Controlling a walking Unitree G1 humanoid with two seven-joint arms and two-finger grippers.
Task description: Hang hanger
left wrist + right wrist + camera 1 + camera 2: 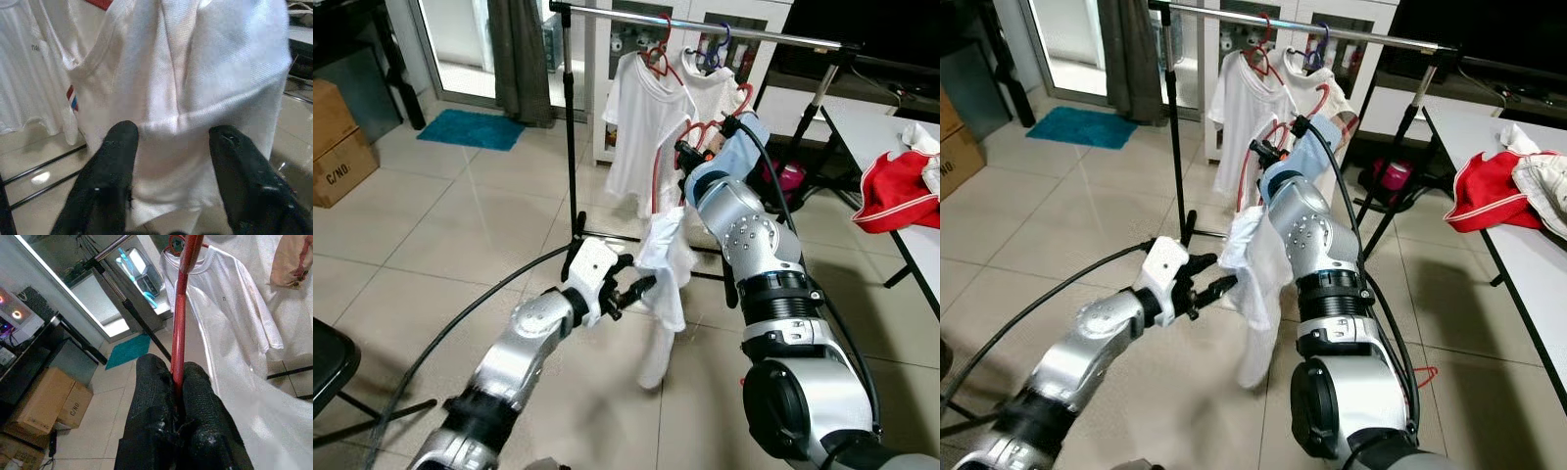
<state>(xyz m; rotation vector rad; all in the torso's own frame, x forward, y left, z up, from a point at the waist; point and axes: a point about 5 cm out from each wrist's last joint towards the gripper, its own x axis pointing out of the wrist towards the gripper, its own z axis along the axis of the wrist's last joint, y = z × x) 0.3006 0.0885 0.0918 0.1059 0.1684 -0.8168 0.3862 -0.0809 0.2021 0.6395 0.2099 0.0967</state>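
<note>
A red hanger (182, 308) carries a limp white shirt (666, 264), and my right gripper (177, 367) is shut on the hanger's red bar. The right arm holds it at mid height (688, 155) in front of the clothes rack, below the metal rail (705, 27). My left gripper (641, 286) stands open just left of the hanging shirt's lower part; in the left wrist view its fingers (115, 147) spread before the fabric (195, 73) without closing on it. Another white shirt (641, 127) hangs from the rail on a red hanger.
A blue hanger (715, 54) hangs on the rail. The rack's black upright (571, 137) stands left of the shirts. A white table (901, 245) with a red cloth (896, 191) is at right. Cardboard boxes (337, 147) and a blue mat (470, 129) lie at left.
</note>
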